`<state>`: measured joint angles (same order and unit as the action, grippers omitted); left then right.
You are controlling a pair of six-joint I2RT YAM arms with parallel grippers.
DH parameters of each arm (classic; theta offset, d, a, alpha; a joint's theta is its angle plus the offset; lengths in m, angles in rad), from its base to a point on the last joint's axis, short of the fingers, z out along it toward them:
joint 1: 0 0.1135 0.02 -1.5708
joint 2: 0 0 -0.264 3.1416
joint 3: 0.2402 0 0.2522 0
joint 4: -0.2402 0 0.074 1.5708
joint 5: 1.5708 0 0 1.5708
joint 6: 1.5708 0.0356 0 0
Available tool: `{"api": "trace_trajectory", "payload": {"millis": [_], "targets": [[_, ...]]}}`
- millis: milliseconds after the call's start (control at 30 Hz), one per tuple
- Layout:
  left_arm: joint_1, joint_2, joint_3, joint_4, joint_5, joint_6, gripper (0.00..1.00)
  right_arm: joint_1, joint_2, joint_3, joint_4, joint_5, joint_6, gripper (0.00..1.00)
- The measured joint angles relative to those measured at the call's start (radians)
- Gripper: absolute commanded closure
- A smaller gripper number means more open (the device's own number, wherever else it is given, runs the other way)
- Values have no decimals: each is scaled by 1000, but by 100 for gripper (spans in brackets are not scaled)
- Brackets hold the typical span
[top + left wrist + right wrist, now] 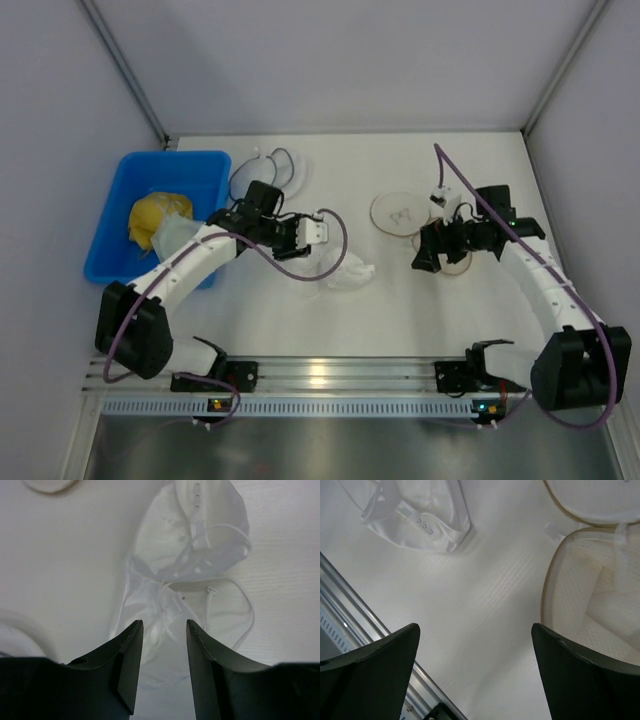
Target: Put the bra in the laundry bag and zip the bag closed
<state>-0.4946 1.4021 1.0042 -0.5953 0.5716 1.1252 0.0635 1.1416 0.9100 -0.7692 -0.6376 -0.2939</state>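
Left tool [163, 623] parted, bra [185, 555] lying just beyond its tips

White table [400, 320] with blue bin [115, 230], black-rimmed mesh pouch [285, 165], crumpled bra [345, 270] and tan-rimmed laundry bag [400, 212]

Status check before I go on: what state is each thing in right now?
bra: crumpled on the table, outside the bag, ungripped.
laundry bag: unzipped, lying open, no bra inside.
left gripper: open over the bra, holding nothing.
right gripper: wide open, empty, beside the bag.
blue bin: holds a yellow cloth.
black-rimmed pouch: behind the left arm; open or zipped unclear.
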Motion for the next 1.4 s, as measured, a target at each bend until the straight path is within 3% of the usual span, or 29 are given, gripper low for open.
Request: {"api": "trace_trajectory", "payload": {"millis": [167, 367, 600, 767, 933, 1200, 1400], "targets": [[111, -95, 46, 10, -4, -427, 54, 81, 113, 0, 23, 0, 17, 10], [214, -216, -78, 39, -67, -762, 53, 102, 233, 1, 100, -6, 75, 13], [276, -133, -108, 56, -147, -1026, 53, 154, 352, 3, 163, -11, 141, 17], [322, -53, -109, 65, -103, -1123, 58, 204, 375, 6, 188, -6, 156, 22], [267, -111, -106, 67, -11, -991, 59, 234, 374, 8, 212, 1, 160, 22], [-132, -98, 14, -62, -76, -459, 60, 236, 364, 9, 212, 15, 159, 20], [-174, 3, 9, -124, -194, -135, 63, 236, 328, 13, 203, 25, 156, 19]]}}
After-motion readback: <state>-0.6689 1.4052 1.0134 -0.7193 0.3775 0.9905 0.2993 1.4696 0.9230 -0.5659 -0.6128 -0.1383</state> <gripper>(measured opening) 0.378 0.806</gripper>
